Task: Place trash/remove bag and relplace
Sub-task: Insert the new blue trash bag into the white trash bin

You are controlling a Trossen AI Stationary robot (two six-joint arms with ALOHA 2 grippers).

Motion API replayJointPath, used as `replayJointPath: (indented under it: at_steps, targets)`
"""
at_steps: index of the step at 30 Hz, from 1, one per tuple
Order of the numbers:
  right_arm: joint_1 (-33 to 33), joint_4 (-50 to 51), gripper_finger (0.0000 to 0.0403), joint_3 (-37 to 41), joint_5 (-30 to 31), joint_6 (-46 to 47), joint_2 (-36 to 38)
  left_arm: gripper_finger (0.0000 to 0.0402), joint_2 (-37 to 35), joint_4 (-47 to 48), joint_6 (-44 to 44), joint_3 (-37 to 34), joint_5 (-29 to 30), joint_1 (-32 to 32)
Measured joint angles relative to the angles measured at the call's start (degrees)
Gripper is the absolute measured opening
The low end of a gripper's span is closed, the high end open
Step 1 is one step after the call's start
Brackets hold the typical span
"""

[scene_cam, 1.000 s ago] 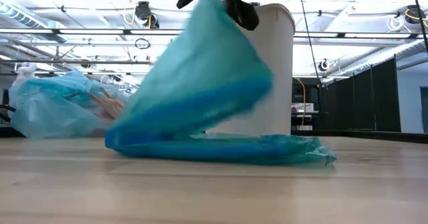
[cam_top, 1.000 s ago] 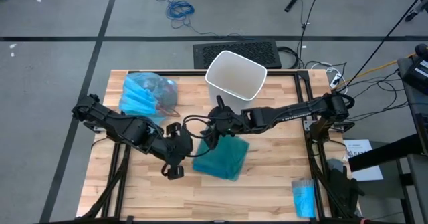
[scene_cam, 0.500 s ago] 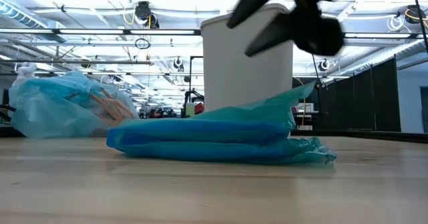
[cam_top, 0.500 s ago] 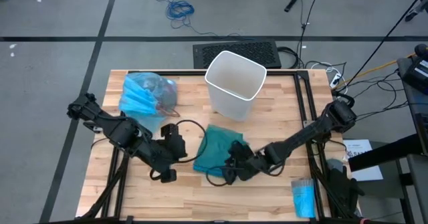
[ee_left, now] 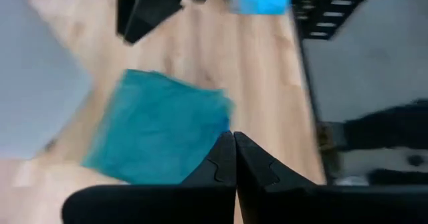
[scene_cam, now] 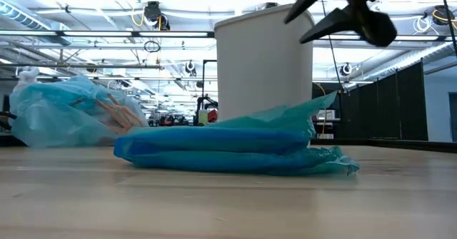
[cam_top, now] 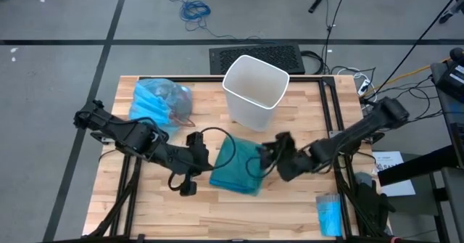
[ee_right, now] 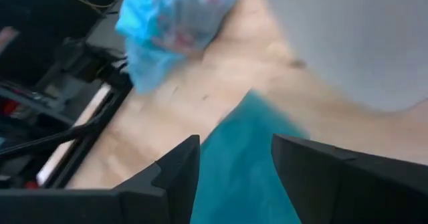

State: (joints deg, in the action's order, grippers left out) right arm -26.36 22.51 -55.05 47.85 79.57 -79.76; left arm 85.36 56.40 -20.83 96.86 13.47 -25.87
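Bin point(cam_top: 255, 89) stood upper centre of the high view, white, no liner in it, so replacing was the step in hand. Old bag point(cam_top: 159, 102), light blue with the trash inside (brown scraps showed through in the low view), sat at upper left of the table, apart from the bin, looked parked out of the way. Teal bag point(cam_top: 239, 167) lay flat and folded at centre, just below the bin, likely the new liner waiting to be picked up and opened.

Right gripper point(cam_top: 273, 152) hovered at the teal bag's right edge, raised off the table in the low view, jaws parted about halfway and empty; the wrist view showed the teal plastic between its two fingers but below them, not pinched. Probably lined up for a grab at that edge.

Left gripper point(cam_top: 190, 188) was lower left of the teal bag, just beside it, jaws pressed fully together with nothing between them; its wrist view looked over the teal bag.

Small blue roll point(cam_top: 329, 214) sat at lower right corner, well apart, untouched.
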Motion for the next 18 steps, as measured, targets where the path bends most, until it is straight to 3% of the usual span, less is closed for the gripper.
replayJointPath:
  at_steps: [7, 18]
  targets:
    - [6.6, 5.5, 0.0178, 0.0, -3.5, -7.9, 7.8, 0.0, 0.0, 1.0, -0.5, 0.0, 2.9, 2.8]
    - [15.7, 5.6, 0.0178, 0.0, -9.0, -11.5, 3.0, 0.0, 0.0, 1.1, -0.5, 0.0, 3.3, 3.4]
